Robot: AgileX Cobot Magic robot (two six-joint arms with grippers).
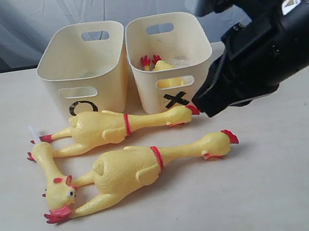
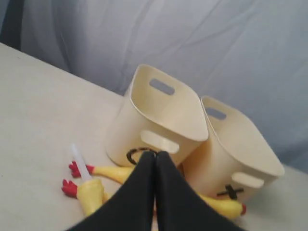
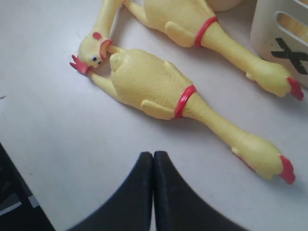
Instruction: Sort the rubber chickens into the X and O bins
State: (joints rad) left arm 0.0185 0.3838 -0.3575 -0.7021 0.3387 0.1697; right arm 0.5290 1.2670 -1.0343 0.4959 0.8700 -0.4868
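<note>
One chicken binned, three to go

The cream plastic X tub (image 1: pixel 156 89) holds one yellow rubber chicken (image 1: pixel 163 65), with the matching O tub (image 1: pixel 57 86) just beside it. In front of the X tub lie a big yellow rubber chicken (image 1: pixel 101 127), a second big one (image 1: pixel 122 169) and a small yellow chicken (image 1: pixel 52 177). The black left gripper (image 2: pixel 155 155) and right gripper (image 3: pixel 153 155) are both pinched together and empty. My guess is the left one has to spread and reach for the small chicken.

Table (image 1: pixel 293 187): we see a pale beige matte top;
Backdrop (image 1: pixel 13 26): we see a creased grey-blue cloth rising behind its far edge

Front exterior, oblique wrists (chickens (image 1: pixel 130 168) shared)
</note>
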